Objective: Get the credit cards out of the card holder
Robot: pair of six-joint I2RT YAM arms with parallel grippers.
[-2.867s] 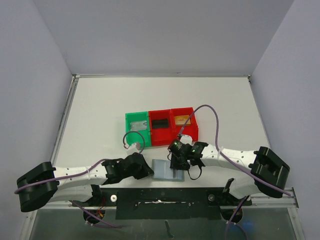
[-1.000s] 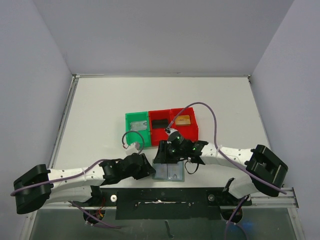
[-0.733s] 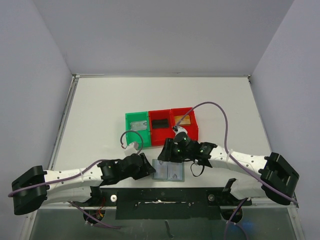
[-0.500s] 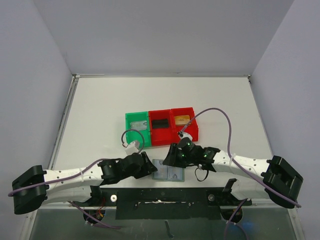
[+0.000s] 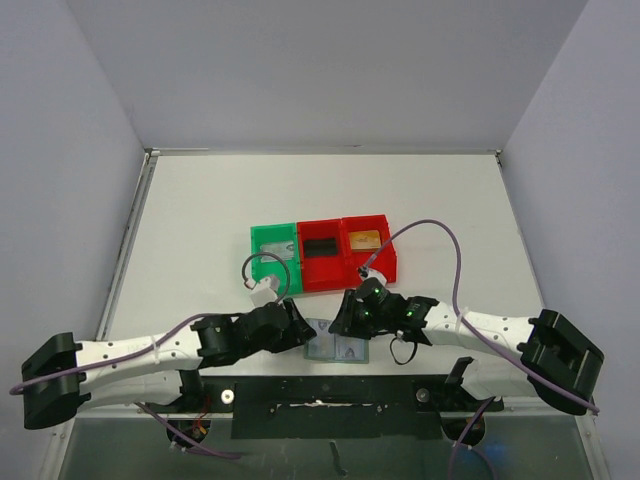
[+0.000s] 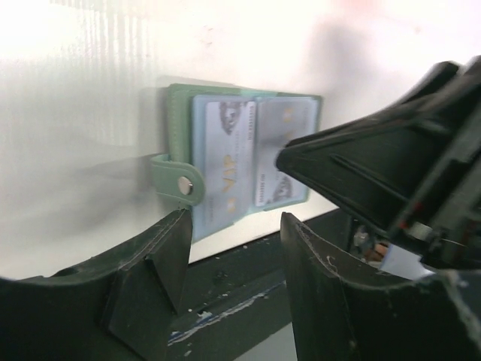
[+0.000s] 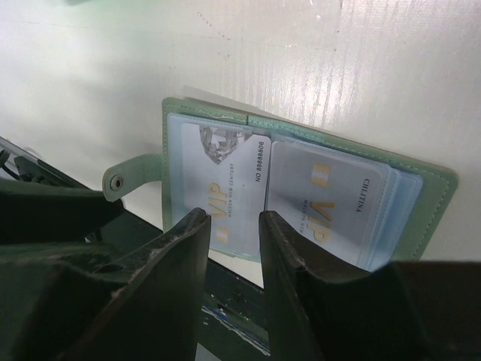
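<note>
While the card holder (image 5: 336, 347) lies spread open at the near edge of the table (image 5: 200, 220), both arms crowd in on it, 1 from each side. Left gripper (image 5: 300, 335) sits low at the holder's left end, jaws standing well apart with nothing between them, and the snap tab (image 6: 174, 183) lies just ahead of its left finger. Right gripper (image 5: 342, 318) hangs over the holder from the far side, its 2 fingers drawn to a narrow gap but not closed, nothing clamped, and the left panel shows through that gap in the right wrist view. The credit cards (image 7: 225, 188) are both tucked in their clear pockets, 1 per panel, VIP printing visible on each. Whether the right fingertips touch the plastic, I cannot tell. Beyond, 3 bins sit in a row: 1 green bin (image 5: 274, 257), 2 red bins (image 5: 322, 255).
</note>
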